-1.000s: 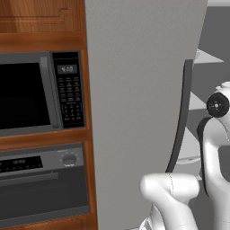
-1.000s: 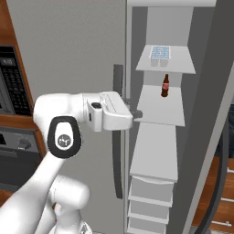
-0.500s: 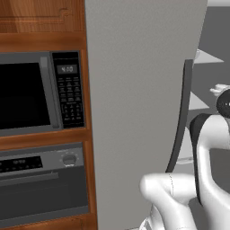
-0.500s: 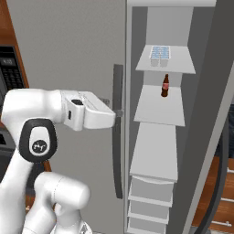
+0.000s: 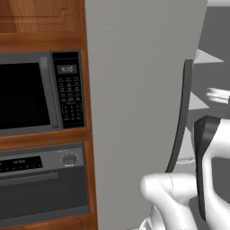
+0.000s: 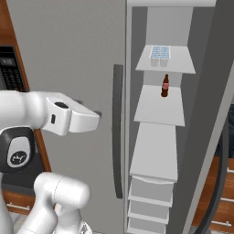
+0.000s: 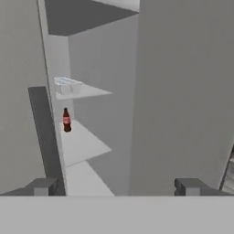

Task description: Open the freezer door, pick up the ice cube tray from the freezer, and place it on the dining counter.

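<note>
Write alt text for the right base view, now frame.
The freezer stands open, its shelves in view: the ice cube tray on the top shelf, a dark bottle on the shelf below, drawers at the bottom. The white arm reaches in from the left, its gripper short of a closed grey door's vertical bar handle.

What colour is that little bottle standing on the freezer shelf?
The bottle is dark brown with a red label, clearest in the right base view.

The ice cube tray (image 6: 160, 52) sits on the top shelf (image 6: 182, 64) in the freezer (image 6: 157, 151). The bottle (image 6: 164, 86) stands one shelf below.
</note>
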Controlling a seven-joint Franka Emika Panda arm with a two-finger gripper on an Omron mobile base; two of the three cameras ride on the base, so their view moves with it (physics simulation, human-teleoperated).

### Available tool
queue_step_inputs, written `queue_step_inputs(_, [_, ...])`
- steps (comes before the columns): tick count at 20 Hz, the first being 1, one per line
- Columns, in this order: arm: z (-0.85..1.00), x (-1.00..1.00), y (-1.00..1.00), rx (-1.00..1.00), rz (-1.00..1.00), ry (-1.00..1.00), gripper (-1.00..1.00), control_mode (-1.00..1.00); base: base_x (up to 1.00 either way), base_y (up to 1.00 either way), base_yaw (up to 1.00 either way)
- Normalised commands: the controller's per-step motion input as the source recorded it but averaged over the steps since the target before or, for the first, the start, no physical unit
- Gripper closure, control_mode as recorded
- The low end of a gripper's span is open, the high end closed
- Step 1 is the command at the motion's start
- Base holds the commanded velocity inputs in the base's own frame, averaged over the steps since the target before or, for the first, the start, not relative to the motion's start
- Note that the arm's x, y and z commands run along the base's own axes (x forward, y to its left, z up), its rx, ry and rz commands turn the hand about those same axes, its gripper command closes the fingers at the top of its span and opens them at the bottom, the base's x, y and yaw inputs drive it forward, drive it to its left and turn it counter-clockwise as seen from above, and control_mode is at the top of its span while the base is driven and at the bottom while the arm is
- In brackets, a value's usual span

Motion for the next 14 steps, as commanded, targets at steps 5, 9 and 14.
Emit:
queue_step_inputs(5, [0.17, 0.00, 0.48, 0.16, 0.24, 0.06, -1.00, -1.00, 0.00, 0.00, 0.00])
queue_step_inputs(9, [0.10, 0.00, 0.41, 0.11, 0.24, 0.10, -1.00, -1.00, 0.00, 0.00, 0.00])
queue_step_inputs(14, [0.01, 0.00, 0.31, 0.02, 0.17, 0.10, -1.00, -1.00, 0.00, 0.00, 0.00])
